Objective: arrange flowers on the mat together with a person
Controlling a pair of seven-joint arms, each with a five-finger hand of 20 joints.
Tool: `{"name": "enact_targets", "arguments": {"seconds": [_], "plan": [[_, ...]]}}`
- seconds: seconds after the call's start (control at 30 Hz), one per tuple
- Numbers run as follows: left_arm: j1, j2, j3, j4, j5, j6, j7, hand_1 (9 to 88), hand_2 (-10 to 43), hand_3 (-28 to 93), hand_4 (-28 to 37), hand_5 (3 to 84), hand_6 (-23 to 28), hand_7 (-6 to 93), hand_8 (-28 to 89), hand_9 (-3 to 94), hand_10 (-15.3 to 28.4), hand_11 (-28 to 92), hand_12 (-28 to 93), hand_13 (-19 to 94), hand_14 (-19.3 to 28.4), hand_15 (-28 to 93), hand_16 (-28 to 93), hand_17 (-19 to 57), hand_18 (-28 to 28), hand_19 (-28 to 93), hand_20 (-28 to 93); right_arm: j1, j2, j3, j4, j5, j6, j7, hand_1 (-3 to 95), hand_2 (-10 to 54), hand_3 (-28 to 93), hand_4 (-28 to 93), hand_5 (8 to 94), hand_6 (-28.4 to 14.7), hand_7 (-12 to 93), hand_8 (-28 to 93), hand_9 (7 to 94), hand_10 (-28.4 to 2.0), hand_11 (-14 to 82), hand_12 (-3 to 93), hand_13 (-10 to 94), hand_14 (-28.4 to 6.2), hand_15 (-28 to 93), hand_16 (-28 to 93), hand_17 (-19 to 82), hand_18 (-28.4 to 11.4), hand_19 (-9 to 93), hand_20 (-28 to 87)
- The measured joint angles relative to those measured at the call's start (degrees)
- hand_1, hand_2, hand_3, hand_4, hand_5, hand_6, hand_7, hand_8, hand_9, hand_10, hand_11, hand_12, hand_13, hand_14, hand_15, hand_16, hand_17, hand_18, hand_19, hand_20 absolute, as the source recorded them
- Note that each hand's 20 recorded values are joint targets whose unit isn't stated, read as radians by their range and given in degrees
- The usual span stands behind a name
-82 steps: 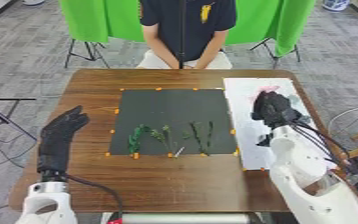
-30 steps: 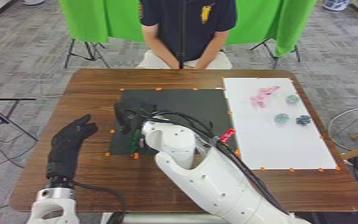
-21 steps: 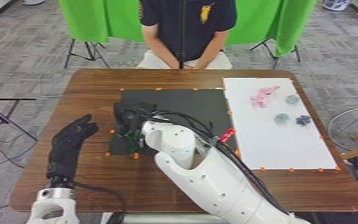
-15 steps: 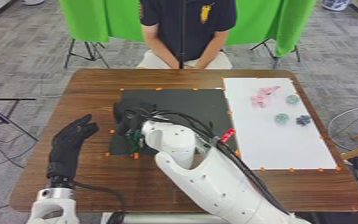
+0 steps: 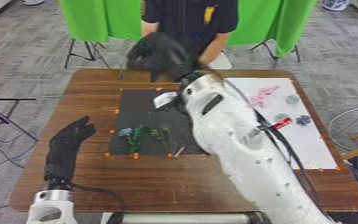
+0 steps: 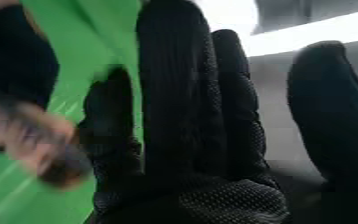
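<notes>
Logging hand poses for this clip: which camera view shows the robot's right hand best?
The right wrist view: the right hand is close up there, straight fingers and thumb clearly apart. The head view shows it smaller, by the far edge of the table.

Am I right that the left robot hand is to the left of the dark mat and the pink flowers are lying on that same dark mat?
Not quite: the head view shows the pink flowers on the white sheet, not on the dark mat. The left robot hand is indeed to the left of the dark mat.
</notes>
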Motion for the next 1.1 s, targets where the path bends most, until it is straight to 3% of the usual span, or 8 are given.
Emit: {"name": "enact_targets", "arguments": {"seconds": [0.07,0.17,0.3,0.37,0.43,0.63,0.87,1.1], "plan": [[-0.07,0.04,0.34,-0.12,0.25,-0.15,-0.05,29.1,-6.9,62,-17.1,46.3,3.3,17.3,-6,46.1,12.7,22,17,36,16.4,19,5,3.6,11.4,6,17,-3.06,1.61,6.50,-4.36,5.82,0.39,-3.27,20.8,1.0,72,-17,58.4,-1.7,13,-9,58.1,-16.1,7.9,14.6,49,-15.0,15,23,23,-15.5,32,33],[-0.20,0.29,1.30,-0.40,1.05,-1.08,-0.06,29.0,-6.7,62,-17.0,46.5,3.4,17.4,-6,46.2,12.7,22,17,36,16.4,19,5,3.6,11.3,6,17,-9.48,4.28,16.13,-9.05,13.88,-2.46,-11.92,16.1,2.4,73,-17,49.5,-1.6,9,-8,48.7,-15.9,5.8,13.3,38,-15.5,11,21,19,-15.0,16,29],[-1.48,0.52,3.07,-0.40,3.85,-4.32,-0.41,29.0,-6.3,62,-17.2,46.6,3.4,17.4,-6,46.3,12.7,22,17,36,16.4,19,5,3.7,11.3,6,17,-21.04,5.19,28.35,-11.31,24.74,-12.74,-22.06,12.6,2.5,77,-17,44.9,-0.9,8,-8,44.8,-15.6,5.0,12.5,33,-14.8,9,18,17,-14.5,8,27],[-2.23,0.39,3.32,-0.47,5.86,-6.54,-0.76,29.0,-6.1,61,-17.2,46.7,3.4,17.4,-6,46.4,12.8,22,17,36,16.3,19,5,3.7,11.3,6,17,-27.04,4.45,32.71,-11.90,30.35,-13.12,-23.42,11.0,2.8,78,-17,43.5,-0.6,8,-8,43.5,-15.6,4.7,12.3,33,-14.6,9,18,17,-14.3,7,27],[-2.65,0.07,3.38,-0.77,7.30,-7.65,-0.98,29.2,-5.9,61,-17.2,46.8,3.5,17.4,-6,46.6,12.9,22,17,36,16.3,19,5,3.7,11.2,6,17,-32.97,2.76,36.71,-12.52,36.00,-9.98,-24.43,9.2,2.8,79,-18,41.8,-0.2,8,-8,42.4,-15.5,4.4,12.1,32,-14.2,9,17,17,-14.0,6,27],[-2.55,-1.15,3.81,-1.74,7.08,-7.12,-1.20,29.3,-5.8,61,-17.2,47.0,3.5,17.3,-6,46.6,12.9,22,17,36,16.4,19,5,3.7,11.2,6,17,-47.96,-3.31,40.89,-13.00,52.72,8.01,-31.75,5.8,3.3,80,-19,36.6,0.3,7,-8,38.2,-14.6,3.3,11.2,28,-12.8,7,16,16,-13.0,4,27],[-2.76,-1.33,4.62,-1.70,6.88,-7.14,-1.54,29.4,-5.4,61,-17.2,47.1,3.6,17.2,-6,46.9,12.8,22,17,36,16.3,19,5,3.7,11.2,6,17,-55.50,-3.76,38.70,-11.29,56.57,0.96,-30.25,4.9,4.2,80,-20,36.0,-0.1,8,-8,38.2,-14.7,3.6,10.9,28,-12.7,7,15,16,-13.0,3,27],[-2.41,-1.21,4.58,-2.05,6.14,-6.07,-1.57,28.9,-4.9,61,-17.3,47.2,3.6,17.2,-6,47.1,12.9,22,17,37,16.4,19,5,3.7,11.3,6,17,-55.77,-3.90,38.69,-11.70,54.66,0.75,-29.57,4.6,4.5,80,-20,36.2,-0.1,8,-8,38.6,-14.7,3.7,10.9,29,-13.1,8,15,17,-13.4,4,27]]}}
